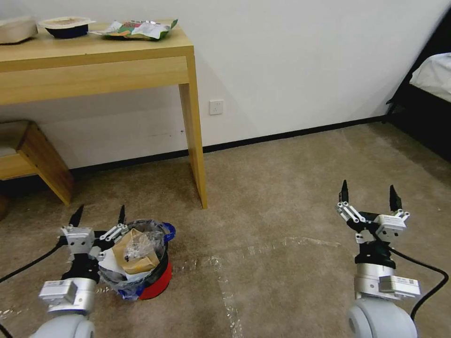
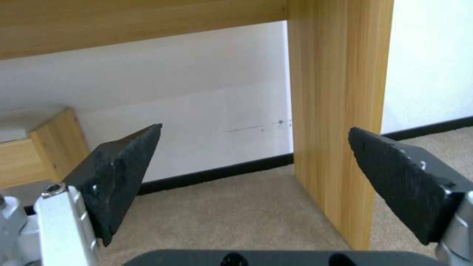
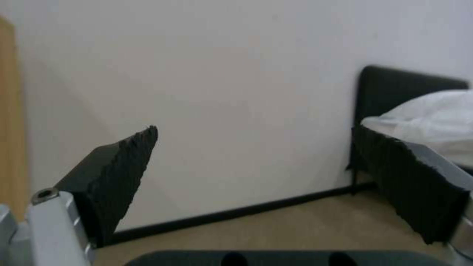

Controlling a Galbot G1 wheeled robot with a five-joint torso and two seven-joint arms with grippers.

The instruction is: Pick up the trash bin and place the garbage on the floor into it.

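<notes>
Brown carpet (image 1: 282, 197) looks swept of litter. Beside the left gripper (image 1: 99, 213), whose jaws are wide and hold nothing, sits the small round red trash bin (image 1: 157, 281), stuffed with brown cardboard and crumpled paper (image 1: 136, 253). The right gripper (image 1: 369, 192) hangs wide and unloaded, far off. I think the job is almost done; next, check for leftovers.

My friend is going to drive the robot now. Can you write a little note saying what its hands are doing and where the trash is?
Left gripper: open, holding nothing, low on the robot's left, right beside the trash bin.
Right gripper: open, holding nothing, raised over bare carpet on the robot's right.
Trash bin: on the carpet near the desk leg, upright, holding brown cardboard, clear plastic and white paper.
Done: garbage is in the bin; no litter shows on the carpet in the head view.
Left: check the floor outside this view.
</notes>
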